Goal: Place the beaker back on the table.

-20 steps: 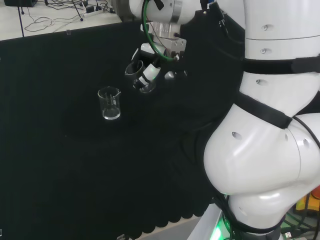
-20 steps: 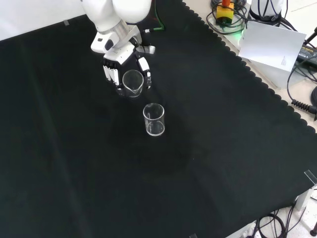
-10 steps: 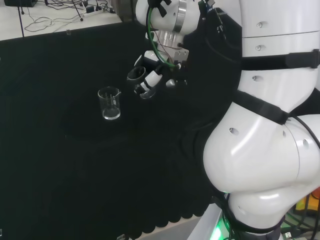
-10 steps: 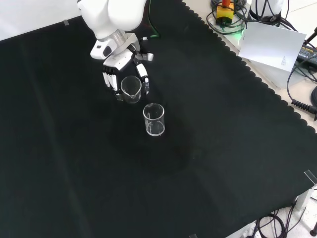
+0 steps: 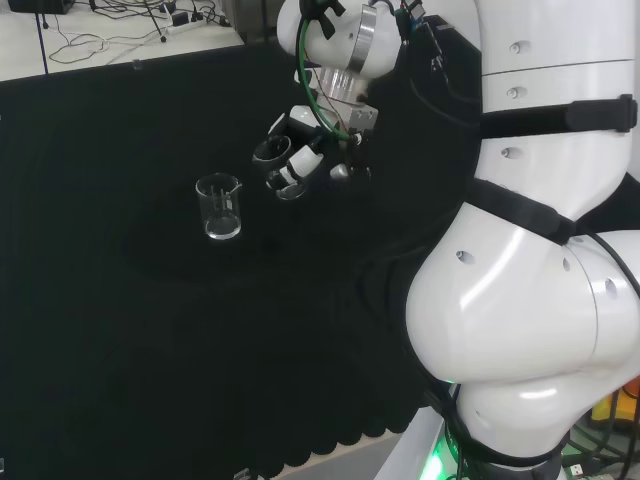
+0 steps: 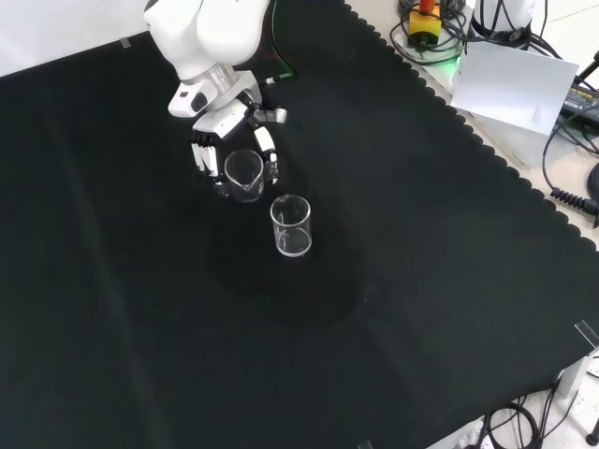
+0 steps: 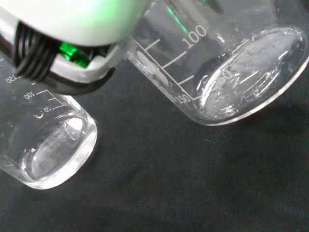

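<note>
The hand [image 6: 225,150] reaches down over the black cloth [image 6: 393,281] with its fingers [image 6: 267,154] curled around a clear glass beaker [image 6: 243,175], which it holds raised above the cloth. In the front view the held beaker's open rim faces the camera and black and white fingers show on both sides of its wall. In the head view the hand [image 5: 300,150] hangs from the white arm [image 5: 530,200] and the held beaker [image 5: 283,170] sits tilted in its grip, hard to make out against the dark fingers. A second beaker [image 6: 291,225] stands upright on the cloth, just beside the held one and apart from it; in the front view it is lower and to the right of the hand, and in the head view this second beaker [image 5: 219,206] stands to the left of the hand. The wrist view shows 2 glass vessels close up over the cloth: the held beaker [image 7: 227,72] with printed measuring marks on its wall and its round base in view, and the second beaker [image 7: 48,150], with a blurred white part of the hand [image 7: 72,24] in front of them.
</note>
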Robot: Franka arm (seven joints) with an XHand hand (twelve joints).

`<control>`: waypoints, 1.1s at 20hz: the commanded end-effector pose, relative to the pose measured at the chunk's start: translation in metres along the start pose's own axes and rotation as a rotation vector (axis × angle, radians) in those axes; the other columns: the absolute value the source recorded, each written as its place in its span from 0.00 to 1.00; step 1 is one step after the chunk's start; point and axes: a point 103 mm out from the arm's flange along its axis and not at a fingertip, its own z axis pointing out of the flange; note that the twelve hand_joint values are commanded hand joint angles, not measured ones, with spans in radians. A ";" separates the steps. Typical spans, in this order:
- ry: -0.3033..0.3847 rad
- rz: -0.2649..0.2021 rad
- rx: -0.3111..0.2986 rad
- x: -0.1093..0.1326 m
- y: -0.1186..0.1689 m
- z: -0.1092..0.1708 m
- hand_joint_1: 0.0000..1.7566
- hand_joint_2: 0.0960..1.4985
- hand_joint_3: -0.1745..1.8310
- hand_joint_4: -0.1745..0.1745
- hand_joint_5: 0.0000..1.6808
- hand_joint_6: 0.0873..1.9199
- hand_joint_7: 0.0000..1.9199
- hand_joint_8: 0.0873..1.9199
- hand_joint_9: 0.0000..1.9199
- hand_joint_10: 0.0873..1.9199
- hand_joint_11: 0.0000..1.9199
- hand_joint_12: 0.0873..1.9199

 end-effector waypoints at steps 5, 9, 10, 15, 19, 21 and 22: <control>0.016 0.006 -0.004 -0.002 0.004 0.007 0.65 0.39 0.42 0.88 0.78 0.28 0.87 0.00 0.81 0.00 0.58 0.43; 0.026 0.011 -0.005 -0.006 0.004 0.012 0.65 0.39 0.42 0.89 0.79 0.28 0.87 0.00 0.81 0.00 0.58 0.43; 0.023 0.013 -0.005 -0.005 0.004 0.012 0.65 0.39 0.42 0.89 0.79 0.28 0.87 0.00 0.81 0.00 0.58 0.43; 0.036 0.018 -0.011 -0.007 0.004 0.013 0.65 0.39 0.42 0.89 0.79 0.27 0.87 0.00 0.80 0.00 0.58 0.43; 0.033 0.024 -0.011 -0.008 0.004 0.015 0.65 0.39 0.42 0.89 0.79 0.27 0.87 0.00 0.80 0.00 0.58 0.43; 0.037 0.025 -0.011 -0.008 0.004 0.015 0.65 0.39 0.42 0.89 0.79 0.27 0.87 0.00 0.80 0.00 0.58 0.43; 0.041 0.025 -0.011 -0.009 0.004 0.015 0.65 0.39 0.42 0.89 0.79 0.27 0.87 0.00 0.80 0.00 0.58 0.43</control>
